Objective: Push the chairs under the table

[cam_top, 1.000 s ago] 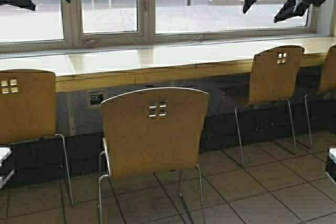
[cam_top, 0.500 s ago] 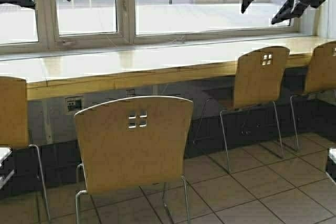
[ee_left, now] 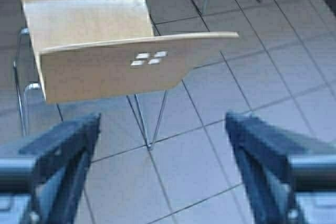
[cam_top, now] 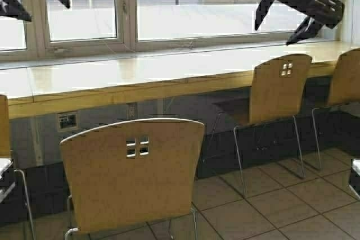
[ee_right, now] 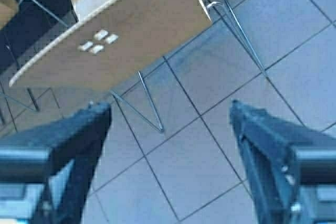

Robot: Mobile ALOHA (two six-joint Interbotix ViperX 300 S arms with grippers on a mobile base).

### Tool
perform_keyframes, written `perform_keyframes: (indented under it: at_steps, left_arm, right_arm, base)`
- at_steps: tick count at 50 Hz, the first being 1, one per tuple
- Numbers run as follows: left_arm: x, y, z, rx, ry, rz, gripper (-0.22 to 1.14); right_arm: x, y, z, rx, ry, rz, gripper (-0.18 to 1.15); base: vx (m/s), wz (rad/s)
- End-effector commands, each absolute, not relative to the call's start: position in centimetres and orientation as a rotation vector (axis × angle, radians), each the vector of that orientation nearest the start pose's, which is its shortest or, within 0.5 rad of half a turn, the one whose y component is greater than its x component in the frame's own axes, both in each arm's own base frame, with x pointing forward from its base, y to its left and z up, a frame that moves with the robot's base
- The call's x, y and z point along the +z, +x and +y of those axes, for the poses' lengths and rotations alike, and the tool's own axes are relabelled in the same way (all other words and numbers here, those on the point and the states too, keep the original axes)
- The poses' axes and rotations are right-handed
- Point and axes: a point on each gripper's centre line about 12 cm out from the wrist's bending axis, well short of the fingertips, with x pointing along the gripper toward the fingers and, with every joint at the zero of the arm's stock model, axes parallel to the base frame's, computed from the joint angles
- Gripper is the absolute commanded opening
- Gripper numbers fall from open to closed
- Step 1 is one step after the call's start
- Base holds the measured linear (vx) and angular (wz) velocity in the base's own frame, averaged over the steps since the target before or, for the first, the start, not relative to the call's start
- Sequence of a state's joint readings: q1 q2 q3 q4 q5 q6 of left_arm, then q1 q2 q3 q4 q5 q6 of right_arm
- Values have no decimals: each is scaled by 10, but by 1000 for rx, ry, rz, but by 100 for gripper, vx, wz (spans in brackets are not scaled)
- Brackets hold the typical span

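Note:
A tan plywood chair [cam_top: 132, 178] stands nearest me, its back toward me, pulled out from the long pale table [cam_top: 169, 68]. A second chair [cam_top: 278, 88] sits closer to the table at the right, a third [cam_top: 346, 77] at the far right, and a fourth [cam_top: 3, 125] at the left edge. My left gripper [cam_top: 39, 4] is raised at the top left and open; its wrist view [ee_left: 163, 124] looks down on a chair [ee_left: 105, 61]. My right gripper [cam_top: 274, 33] is raised at the top right and open [ee_right: 170, 114], above a chair [ee_right: 121, 35]. Neither touches a chair.
Large windows [cam_top: 84, 9] run behind the table. A socket panel [cam_top: 67, 121] sits in the dark wall under it. The floor [cam_top: 270, 206] is tiled. A white part [cam_top: 4, 167] shows at the left edge, a dark one [cam_top: 354, 175] at the right edge.
The robot has moved: the whole scene has shifted left and the near chair now looks larger and lower. The right gripper has tilted slightly. Both grippers stay open.

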State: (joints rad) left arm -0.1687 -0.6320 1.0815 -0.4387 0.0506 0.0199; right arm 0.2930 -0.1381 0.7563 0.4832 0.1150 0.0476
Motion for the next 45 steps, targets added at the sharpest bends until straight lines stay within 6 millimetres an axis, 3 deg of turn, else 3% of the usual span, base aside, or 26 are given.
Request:
perform_keyframes:
  at_steps: [1,8,18,24,32,45]
  left_arm:
    - [211,243,-42,-8,-589,555,101]
    - [189,241,-50,110,-946,629,101]
    - [164,234,-57,238,-1173,611,101]
    - [142,231,-56,384,-1335,651,101]
    - [114,241,-70,481,-1339,758,101]
    - [70,278,-126,526,-1293,953,101]
  right_arm:
    - [185,347,126,153,470,785,100]
    - [179,365,150,163,561,844,100]
    - [164,380,188,138,781,918,100]
    - [153,388,199,109,863,949,100]
    - [132,397,208,69,917,986,100]
    - [96,394,205,-4,921,1045,100]
  base:
    - [22,-1]
    - [23,-1]
    - [20,-3]
    - [17,-1]
    - [16,5]
    - [13,8]
